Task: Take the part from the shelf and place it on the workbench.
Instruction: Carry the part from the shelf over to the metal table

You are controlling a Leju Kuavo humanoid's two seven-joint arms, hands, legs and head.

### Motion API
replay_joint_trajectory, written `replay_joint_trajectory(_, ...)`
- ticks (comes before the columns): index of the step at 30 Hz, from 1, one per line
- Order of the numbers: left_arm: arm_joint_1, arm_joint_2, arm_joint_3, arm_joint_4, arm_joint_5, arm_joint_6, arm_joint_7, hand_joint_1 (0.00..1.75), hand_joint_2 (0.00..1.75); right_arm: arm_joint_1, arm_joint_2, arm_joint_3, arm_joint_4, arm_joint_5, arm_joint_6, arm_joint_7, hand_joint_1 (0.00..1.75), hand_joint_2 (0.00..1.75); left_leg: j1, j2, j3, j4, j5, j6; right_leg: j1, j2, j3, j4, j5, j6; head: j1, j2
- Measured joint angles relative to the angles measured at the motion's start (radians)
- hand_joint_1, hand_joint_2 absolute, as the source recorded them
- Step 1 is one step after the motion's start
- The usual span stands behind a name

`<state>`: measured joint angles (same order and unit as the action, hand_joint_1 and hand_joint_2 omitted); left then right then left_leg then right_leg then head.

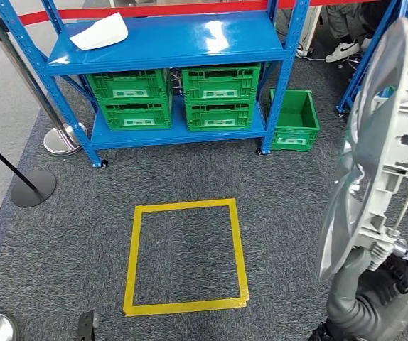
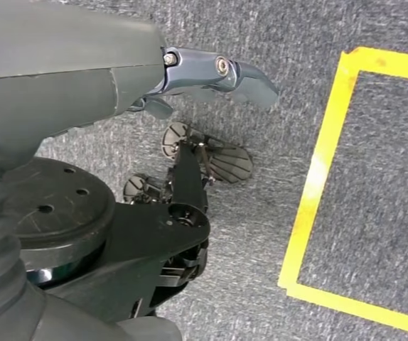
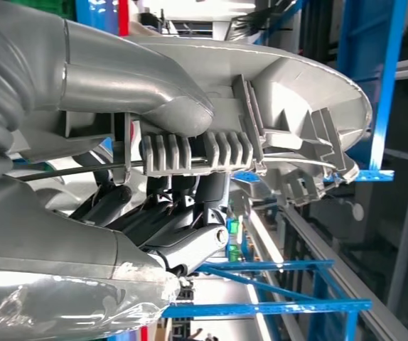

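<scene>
The part is a large silver-grey moulded piece with ribs and clips on its back, partly wrapped in clear film. My right hand grips it by its lower edge and holds it upright at the right side of the head view. In the right wrist view the part runs across the picture, with my dark fingers curled under it and the thumb pressed on its ribbed side. My left hand hangs over the grey carpet with its fingers apart and nothing in it.
A blue shelf stands ahead with several green crates on its lower level and a white sheet on top. Another green crate sits on the floor beside it. A yellow taped square marks the carpet. Stanchion bases stand left.
</scene>
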<state>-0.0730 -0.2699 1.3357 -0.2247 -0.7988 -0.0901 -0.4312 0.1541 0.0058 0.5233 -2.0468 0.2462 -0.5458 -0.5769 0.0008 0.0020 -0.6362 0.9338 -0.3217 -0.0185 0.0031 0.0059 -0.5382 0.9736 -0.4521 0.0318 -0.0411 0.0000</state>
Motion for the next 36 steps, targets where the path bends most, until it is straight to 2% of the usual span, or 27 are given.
replay_joint_trajectory(2,0.002,-0.003,-0.001,0.0,-0.005,-0.001,0.005,0.0,1.75,0.003,0.0,0.0,0.0,0.006,0.001,0.007,1.75,1.75,0.006,-0.003,0.012,-0.028,0.012,0.012,0.001,-0.001,0.001,0.005,-0.009,0.006,-0.002,0.0)
replay_joint_trajectory(3,0.002,-0.004,-0.001,0.0,-0.007,0.0,0.006,0.0,1.75,0.005,0.0,0.0,0.0,0.008,0.0,0.008,1.75,1.75,0.011,-0.004,0.019,-0.042,0.02,0.013,0.002,-0.001,-0.008,0.028,-0.03,0.01,-0.001,0.0)
replay_joint_trajectory(4,0.002,-0.005,-0.001,0.0,-0.008,0.0,0.006,0.0,1.75,0.006,0.0,0.0,0.0,0.009,0.0,0.009,1.75,1.75,0.016,-0.007,0.023,-0.053,0.028,0.011,0.0,-0.001,-0.027,0.074,-0.063,0.013,0.001,0.0)
replay_joint_trajectory(6,0.003,-0.005,-0.002,0.0,-0.009,0.0,0.006,0.0,1.75,0.007,0.0,0.0,0.001,0.01,-0.001,0.009,1.75,1.75,0.019,-0.013,0.019,-0.055,0.034,0.006,-0.008,-0.001,-0.08,0.203,-0.139,0.026,0.003,0.0)
replay_joint_trajectory(7,0.003,-0.006,-0.002,0.0,-0.009,0.0,0.007,0.0,1.75,0.007,0.0,0.0,0.002,0.011,-0.002,0.009,1.75,1.75,0.022,-0.019,0.014,-0.054,0.037,0.002,-0.015,-0.001,-0.098,0.25,-0.159,0.033,0.002,0.0)
replay_joint_trajectory(8,0.003,-0.006,-0.002,0.0,-0.009,0.0,0.007,0.0,1.75,0.008,0.0,0.0,0.002,0.011,-0.002,0.009,1.75,1.75,0.026,-0.026,0.008,-0.052,0.04,-0.003,-0.021,-0.001,-0.098,0.262,-0.16,0.041,0.002,0.0)
replay_joint_trajectory(9,0.003,-0.006,-0.003,0.0,-0.009,0.0,0.007,0.0,1.75,0.008,0.0,0.0,0.003,0.011,-0.002,0.009,1.75,1.75,0.032,-0.035,0.0,-0.047,0.044,-0.011,-0.029,0.0,-0.077,0.232,-0.142,0.049,0.002,0.0)
replay_joint_trajectory(11,0.004,-0.004,-0.005,-0.001,-0.009,0.0,0.007,0.0,1.75,0.009,0.0,0.0,0.004,0.011,-0.003,0.011,1.75,1.75,0.044,-0.056,-0.02,-0.027,0.048,-0.032,-0.045,0.021,-0.004,0.109,-0.093,0.072,0.004,0.0)
replay_joint_trajectory(12,0.005,-0.004,-0.006,-0.001,-0.009,0.0,0.007,0.0,1.75,0.009,0.0,0.0,0.004,0.011,-0.004,0.011,1.75,1.75,0.046,-0.065,-0.03,-0.012,0.048,-0.044,-0.05,0.034,0.021,0.063,-0.078,0.072,0.007,0.0)
replay_joint_trajectory(13,0.007,-0.002,-0.008,-0.002,-0.009,0.0,0.008,0.0,1.75,0.01,0.0,0.001,0.005,0.012,-0.004,0.012,1.75,1.75,0.046,-0.071,-0.036,0.0,0.048,-0.054,-0.053,0.045,0.032,0.043,-0.072,0.066,0.008,0.0)
replay_joint_trajectory(14,0.008,-0.001,-0.009,-0.003,-0.009,0.0,0.008,0.0,1.75,0.011,0.0,0.001,0.006,0.012,-0.004,0.012,1.75,1.75,0.044,-0.075,-0.039,0.005,0.049,-0.059,-0.051,0.049,0.028,0.051,-0.073,0.054,0.005,0.0)
replay_joint_trajectory(15,0.01,-0.002,-0.01,-0.003,-0.009,0.0,0.008,0.0,1.75,0.012,0.0,0.001,0.006,0.012,-0.004,0.012,1.75,1.75,0.044,-0.077,-0.041,0.006,0.052,-0.061,-0.05,0.044,0.024,0.058,-0.071,0.036,0.0,0.0)
replay_joint_trajectory(17,0.013,-0.001,-0.01,-0.003,-0.009,0.002,0.008,0.0,1.75,0.013,0.0,0.001,0.006,0.012,-0.004,0.012,1.75,1.75,0.046,-0.071,-0.048,0.008,0.053,-0.062,-0.044,0.028,0.015,0.071,-0.065,0.014,-0.013,0.0)
replay_joint_trajectory(18,0.014,-0.001,-0.011,-0.003,-0.009,0.002,0.008,0.0,1.75,0.013,0.0,0.001,0.006,0.012,-0.004,0.012,1.75,1.75,0.046,-0.058,-0.062,0.034,0.032,-0.061,-0.042,0.02,0.01,0.073,-0.06,0.005,-0.017,0.0)
replay_joint_trajectory(19,0.015,-0.001,-0.012,-0.003,-0.009,0.002,0.008,0.0,1.75,0.013,0.0,0.001,0.006,0.012,-0.004,0.012,1.75,1.75,0.044,-0.043,-0.084,0.083,-0.003,-0.058,-0.039,0.011,0.003,0.073,-0.055,-0.004,-0.021,0.0)
replay_joint_trajectory(20,0.014,-0.001,-0.013,-0.003,-0.009,0.002,0.008,0.0,1.75,0.014,0.0,0.001,0.006,0.012,-0.004,0.012,1.75,1.75,0.04,-0.027,-0.114,0.157,-0.05,-0.053,-0.035,0.001,-0.002,0.072,-0.05,-0.01,-0.026,0.0)
replay_joint_trajectory(22,0.013,-0.001,-0.015,-0.003,-0.009,0.002,0.008,0.0,1.75,0.015,0.0,0.001,0.006,0.012,-0.004,0.012,1.75,1.75,0.033,-0.018,-0.168,0.308,-0.13,-0.044,-0.026,-0.023,-0.013,0.072,-0.043,-0.015,-0.03,0.0)
replay_joint_trajectory(23,0.013,-0.001,-0.016,-0.003,-0.009,0.002,0.008,0.0,1.75,0.016,0.0,0.001,0.006,0.012,-0.004,0.012,1.75,1.75,0.03,-0.017,-0.174,0.345,-0.148,-0.038,-0.022,-0.036,-0.017,0.072,-0.042,-0.016,-0.031,0.0)
replay_joint_trajectory(24,0.013,-0.001,-0.017,-0.003,-0.009,0.002,0.008,0.0,1.75,0.016,0.0,0.001,0.006,0.012,-0.005,0.012,1.75,1.75,0.026,-0.014,-0.157,0.341,-0.147,-0.031,-0.019,-0.049,-0.019,0.072,-0.041,-0.016,-0.031,0.0)
replay_joint_trajectory(25,0.013,-0.001,-0.017,-0.003,-0.009,0.002,0.008,0.0,1.75,0.016,0.0,0.001,0.006,0.012,-0.005,0.013,1.75,1.75,0.022,-0.007,-0.12,0.298,-0.134,-0.023,-0.016,-0.062,-0.02,0.072,-0.041,-0.016,-0.031,0.0)
replay_joint_trajectory(27,0.01,0.0,-0.017,-0.003,-0.009,0.002,0.008,0.0,1.75,0.016,0.0,0.001,0.005,0.012,-0.005,0.015,1.75,1.75,0.007,0.038,-0.024,0.166,-0.104,-0.007,-0.01,-0.085,-0.018,0.073,-0.044,-0.011,-0.033,0.0)
replay_joint_trajectory(28,0.008,-0.001,-0.017,-0.003,-0.009,0.003,0.008,0.0,1.75,0.017,0.0,0.001,0.005,0.012,-0.006,0.016,1.75,1.75,0.0,0.056,0.008,0.116,-0.098,-0.003,-0.006,-0.096,-0.017,0.073,-0.046,-0.007,-0.033,0.0)
replay_joint_trajectory(29,0.006,-0.001,-0.018,-0.003,-0.009,0.003,0.008,0.0,1.75,0.017,0.0,0.001,0.004,0.012,-0.007,0.017,1.75,1.75,-0.005,0.068,0.025,0.088,-0.098,-0.002,-0.004,-0.107,-0.014,0.072,-0.048,-0.002,-0.032,0.0)
replay_joint_trajectory(31,0.007,-0.002,-0.018,-0.003,-0.009,0.005,0.008,0.0,1.75,0.015,0.0,0.001,0.004,0.012,-0.008,0.019,1.75,1.75,-0.008,0.05,0.024,0.079,-0.099,0.0,-0.002,-0.128,-0.007,0.065,-0.049,0.008,-0.031,0.0)
replay_joint_trajectory(32,0.009,-0.002,-0.018,-0.003,-0.009,0.005,0.008,0.0,1.75,0.014,0.0,0.001,0.003,0.012,-0.009,0.02,1.75,1.75,-0.006,0.038,0.024,0.076,-0.097,0.004,-0.003,-0.127,-0.004,0.066,-0.053,0.014,-0.031,0.0)
replay_joint_trajectory(34,0.01,-0.003,-0.018,-0.003,-0.009,0.007,0.008,0.0,1.75,0.013,0.0,0.001,0.003,0.013,-0.01,0.021,1.75,1.75,-0.001,0.014,0.024,0.071,-0.091,0.015,-0.006,-0.087,-0.022,0.113,-0.089,0.022,-0.028,0.0)
replay_joint_trajectory(36,0.008,-0.004,-0.018,-0.003,-0.009,0.008,0.008,0.0,1.75,0.013,0.0,0.001,0.003,0.013,-0.011,0.022,1.75,1.75,0.0,-0.01,0.022,0.071,-0.088,0.023,-0.007,-0.031,-0.079,0.238,-0.154,0.025,-0.024,0.0)
